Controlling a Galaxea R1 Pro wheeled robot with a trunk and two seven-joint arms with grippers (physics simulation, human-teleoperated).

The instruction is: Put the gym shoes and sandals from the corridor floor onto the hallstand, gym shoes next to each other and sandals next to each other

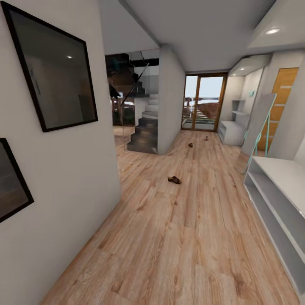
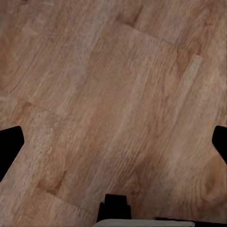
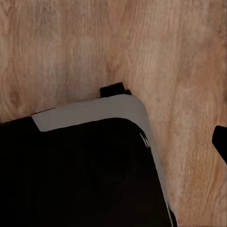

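The robot looked down a corridor of wood-plank floor (image 1: 186,237), with nothing of the task yet done as far as the head view showed. One dark-brown sandal (image 1: 174,180) lay alone mid-corridor, well apart from any furniture. Further on, two small dark items rested on the planks near the glass door (image 1: 203,103): one (image 1: 190,145) by the corner of the stair wall and another (image 1: 206,138) closer to the door (both too small to say whether sandal or gym shoe). The fourth piece of footwear could not be made out. A white unit with open shelves (image 1: 275,190) stood along the right wall close to the robot, its top bare, and a second white unit (image 1: 231,131) with upper shelves sat at the far end near the door; which was the intended rack could not be settled at this range, though the far one looked the likelier. In the left wrist view, the left gripper (image 2: 113,142) hung over bare floor with its dark fingertips at opposite edges, spread wide and empty. In the right wrist view, one dark fingertip (image 3: 220,141) showed beside the robot's black, white-edged base (image 3: 85,165); whether that gripper was apart or together could not be told. All four pick-ups and placings appeared to remain.
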